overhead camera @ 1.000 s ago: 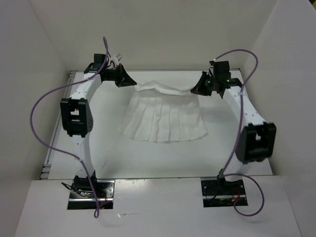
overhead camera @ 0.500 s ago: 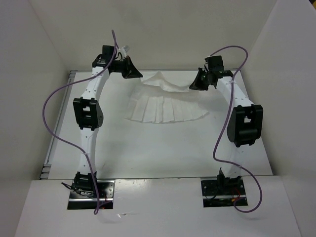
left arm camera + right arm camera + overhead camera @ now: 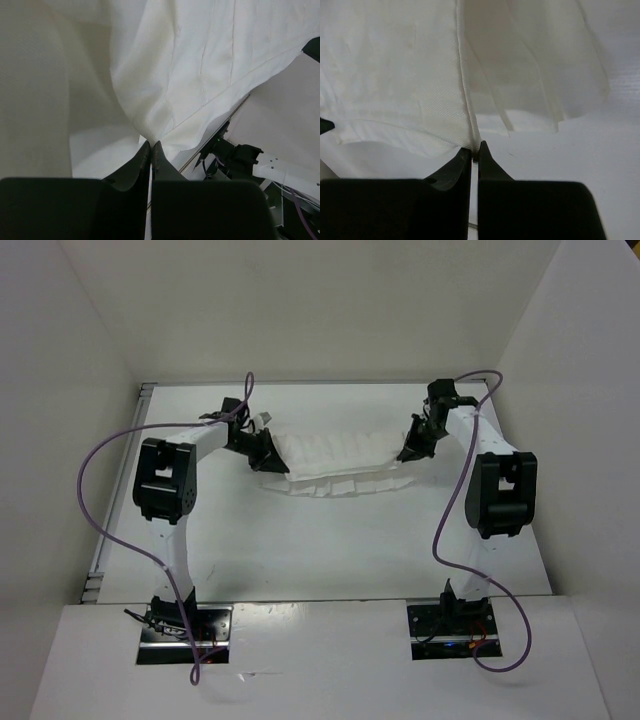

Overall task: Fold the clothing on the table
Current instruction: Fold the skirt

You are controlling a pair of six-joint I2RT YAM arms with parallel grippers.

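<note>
Thin white pleated fabric garment (image 3: 330, 460) gripped at both ends over the far half of the glossy white rectangular tabletop (image 3: 330, 540).
The garment is stretched as a narrow doubled band between the two arms, and a pleated edge is seen below the upper layer. The left black two-finger gripper (image 3: 151, 146) is pinched tight on a bunched corner of the cloth. The right black two-finger gripper (image 3: 475, 150) is likewise clamped on a seamed edge at the other end.

The glossy white surface (image 3: 330, 540) carries the white clothing (image 3: 330, 462), which rests as a wide, low band across its far middle. A pleated hem shows along the band's near side, beneath a smoother upper layer. A thin metal edge (image 3: 97, 562) lines the surface's left side.
</note>
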